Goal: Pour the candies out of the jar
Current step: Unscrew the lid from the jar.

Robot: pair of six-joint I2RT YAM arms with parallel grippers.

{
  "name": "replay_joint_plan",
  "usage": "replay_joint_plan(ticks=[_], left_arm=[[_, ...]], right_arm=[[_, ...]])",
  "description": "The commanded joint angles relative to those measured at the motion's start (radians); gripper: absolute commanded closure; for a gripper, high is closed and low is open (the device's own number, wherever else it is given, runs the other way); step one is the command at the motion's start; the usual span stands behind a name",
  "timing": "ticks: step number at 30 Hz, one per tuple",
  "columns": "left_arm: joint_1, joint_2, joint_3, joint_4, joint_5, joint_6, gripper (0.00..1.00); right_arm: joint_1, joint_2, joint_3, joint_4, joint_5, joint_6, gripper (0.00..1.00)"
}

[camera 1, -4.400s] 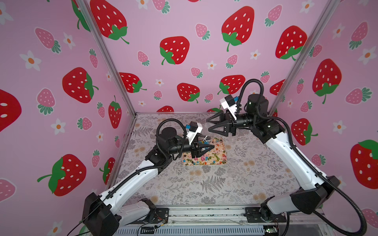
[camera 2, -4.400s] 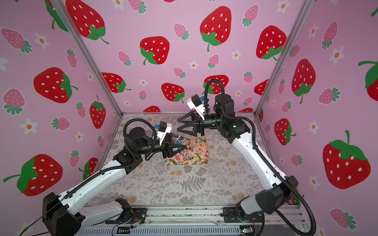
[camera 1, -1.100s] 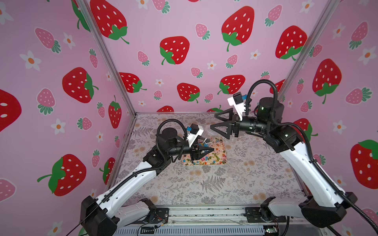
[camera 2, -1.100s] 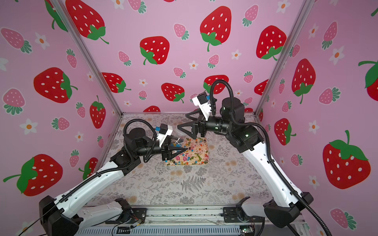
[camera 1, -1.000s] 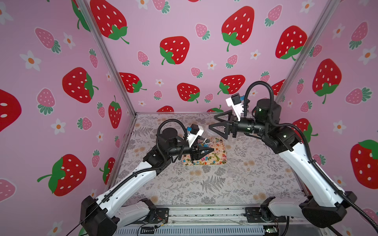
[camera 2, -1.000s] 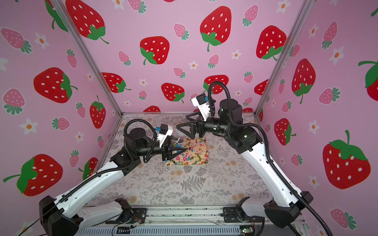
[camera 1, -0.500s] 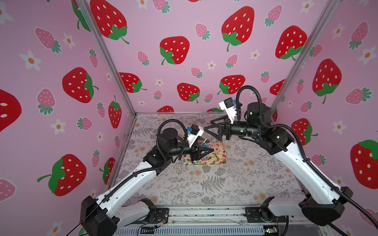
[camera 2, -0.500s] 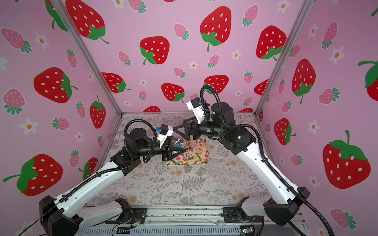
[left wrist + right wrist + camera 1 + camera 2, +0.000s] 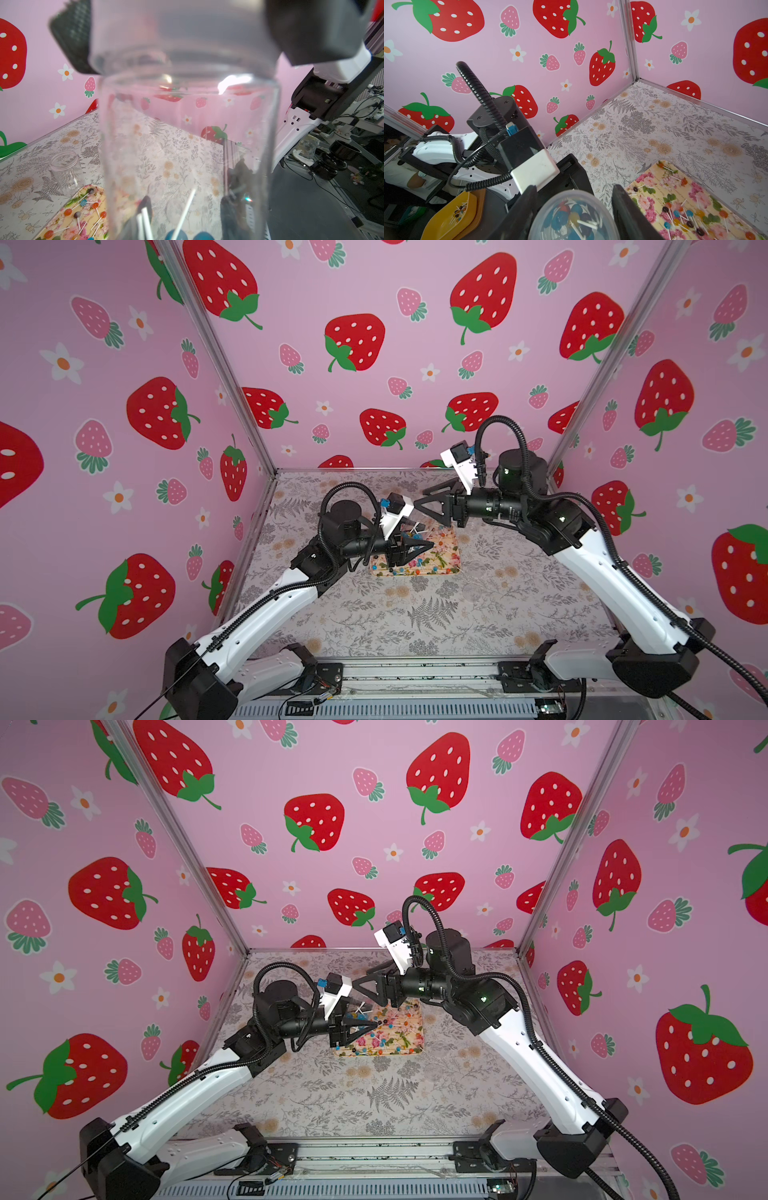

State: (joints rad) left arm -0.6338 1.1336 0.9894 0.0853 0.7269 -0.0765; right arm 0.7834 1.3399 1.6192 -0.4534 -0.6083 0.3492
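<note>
Candies, tiny lollipops with white sticks and blue, red and dark heads, sit inside a clear plastic jar held upright above the tray, clenched in the left gripper. The right gripper straddles the jar's round lid; whether its jaws press it I cannot tell. More candies lie scattered on a rectangular floral tray. A second clear jar, empty, stands upright just beside the tray on the grey fern-print tabletop, between pink strawberry-patterned walls.
</note>
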Motion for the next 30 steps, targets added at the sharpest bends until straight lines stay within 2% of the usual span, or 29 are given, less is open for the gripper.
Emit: replay_joint_plan(ticks=[1,3,6,10,13,17,20,22,25,30], left_arm=[[-0.003,-0.019,0.015,0.037,0.063,0.007,0.58],[-0.003,-0.015,0.024,0.023,0.084,0.009,0.58],[-0.003,-0.017,0.028,0.01,0.097,0.014,0.58],[-0.003,-0.021,0.029,0.008,0.106,0.014,0.58],[-0.003,-0.018,0.031,0.008,0.109,0.015,0.58],[-0.003,-0.015,0.031,0.01,0.106,0.017,0.58],[-0.003,-0.015,0.032,0.011,0.099,0.017,0.58],[-0.003,-0.015,0.031,0.013,0.095,0.016,0.58],[-0.003,-0.02,0.022,0.017,0.082,0.015,0.58],[-0.003,-0.023,0.015,0.028,0.068,0.017,0.58]], right_arm=[[-0.022,0.037,0.023,0.048,-0.179,-0.128,0.51],[-0.034,0.061,0.061,0.053,-0.282,-0.213,0.51],[-0.038,0.076,0.104,0.025,-0.417,-0.412,0.49],[-0.062,0.11,0.182,-0.048,-0.495,-0.559,0.51],[-0.061,0.14,0.24,-0.127,-0.506,-0.61,0.51],[-0.062,0.153,0.246,-0.153,-0.505,-0.609,0.49],[-0.061,0.143,0.221,-0.143,-0.494,-0.594,0.43],[-0.062,0.127,0.201,-0.127,-0.474,-0.585,0.25],[-0.062,0.086,0.182,-0.075,-0.424,-0.534,0.08],[-0.062,0.036,0.204,-0.029,-0.223,-0.333,0.03]])
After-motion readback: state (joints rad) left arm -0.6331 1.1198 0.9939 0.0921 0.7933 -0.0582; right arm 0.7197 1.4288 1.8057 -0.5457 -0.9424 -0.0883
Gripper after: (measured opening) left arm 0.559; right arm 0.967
